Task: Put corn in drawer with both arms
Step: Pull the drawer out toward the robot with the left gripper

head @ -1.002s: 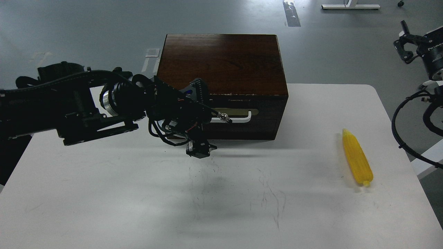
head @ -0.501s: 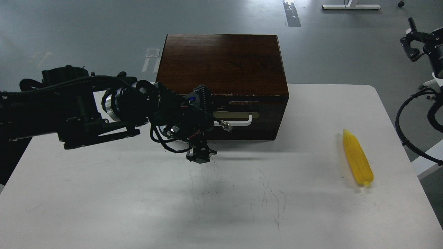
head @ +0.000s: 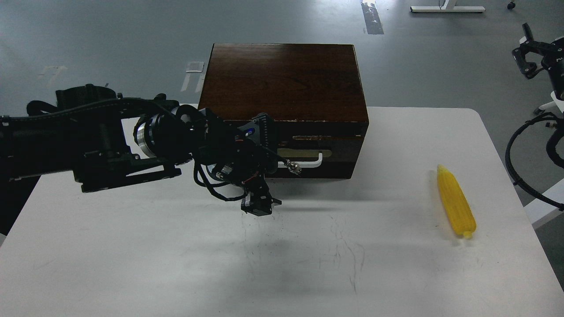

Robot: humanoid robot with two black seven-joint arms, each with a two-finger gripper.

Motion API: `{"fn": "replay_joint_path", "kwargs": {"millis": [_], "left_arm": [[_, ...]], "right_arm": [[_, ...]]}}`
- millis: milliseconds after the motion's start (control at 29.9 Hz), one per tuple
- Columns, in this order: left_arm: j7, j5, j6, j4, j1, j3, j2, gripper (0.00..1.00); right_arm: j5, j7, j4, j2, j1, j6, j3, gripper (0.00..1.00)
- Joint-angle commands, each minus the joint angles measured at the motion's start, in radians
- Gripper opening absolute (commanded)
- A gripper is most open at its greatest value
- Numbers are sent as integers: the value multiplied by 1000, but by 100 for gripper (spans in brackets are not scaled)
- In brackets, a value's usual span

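Currently, 1 corn (head: 456,200) is lying on the desk (head: 132,264), well right of the box (head: 282,83), untouched. Its 1 drawer (head: 317,152) is looking barely open, if at all. Of 2 hands, left hand (head: 264,167) is working at the handle (head: 304,160); right hand (head: 535,55) is hanging off-desk; I cannot tell either's spread.

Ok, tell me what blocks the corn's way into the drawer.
The drawer itself: its front looks closed or barely open, so there is no opening for the corn, which lies on the table to the box's right. The left gripper hangs in front of the drawer's left part.
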Motion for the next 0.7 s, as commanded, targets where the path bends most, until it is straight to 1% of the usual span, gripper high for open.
{"fn": "replay_joint_path", "kwargs": {"millis": [0,334,668], "left_arm": [[-9,-10,1,-24,0,0,4,94],[-10,-73,1,-34,-36,-3,-4,94],[-10,-99,1,-34,-30,0,-11,94]], "right_arm": [[0,0,-2,2,-1,0,0,100],[0,0,-18,3,-1,0,-2,100],[0,0,-20,2,2,0,0,100]]}}
